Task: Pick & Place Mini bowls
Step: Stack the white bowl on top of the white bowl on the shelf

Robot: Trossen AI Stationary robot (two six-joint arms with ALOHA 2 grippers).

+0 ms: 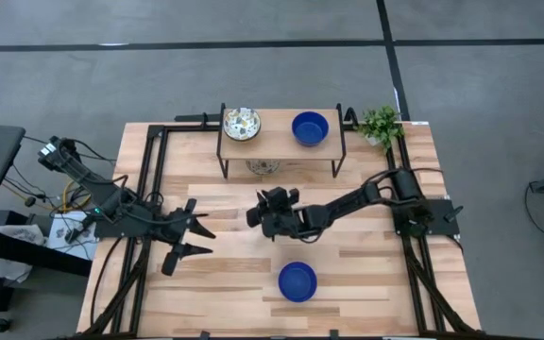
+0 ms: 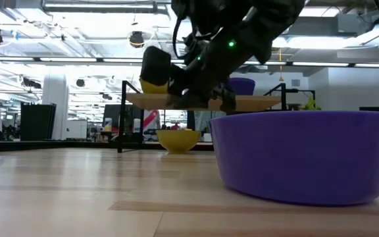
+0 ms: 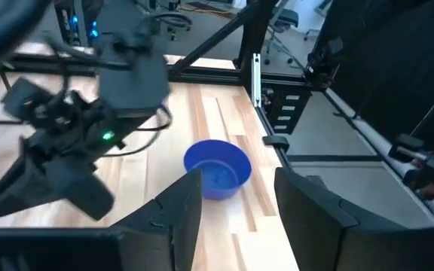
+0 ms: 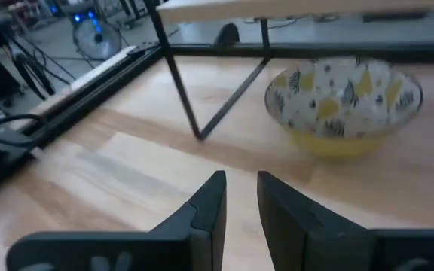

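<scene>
A wooden shelf point(image 1: 281, 144) stands at the table's far middle. A speckled white mini bowl point(image 1: 241, 124) and a blue mini bowl point(image 1: 310, 128) sit on top of it. A second patterned bowl point(image 4: 343, 105) rests on the table under the shelf. Another blue bowl point(image 1: 297, 281) sits near the front edge. My right gripper point(image 4: 239, 197) hovers mid-table just in front of the shelf, its fingers a narrow gap apart with nothing between them. My left gripper point(image 3: 236, 199) stands open at the left, clear of everything, facing the front blue bowl point(image 3: 217, 169).
A small green potted plant point(image 1: 381, 124) stands at the far right corner by the shelf. Black frame rails point(image 1: 149, 189) run along the table's left and right sides. The shelf's thin black legs point(image 4: 179, 83) stand close beside the bowl underneath.
</scene>
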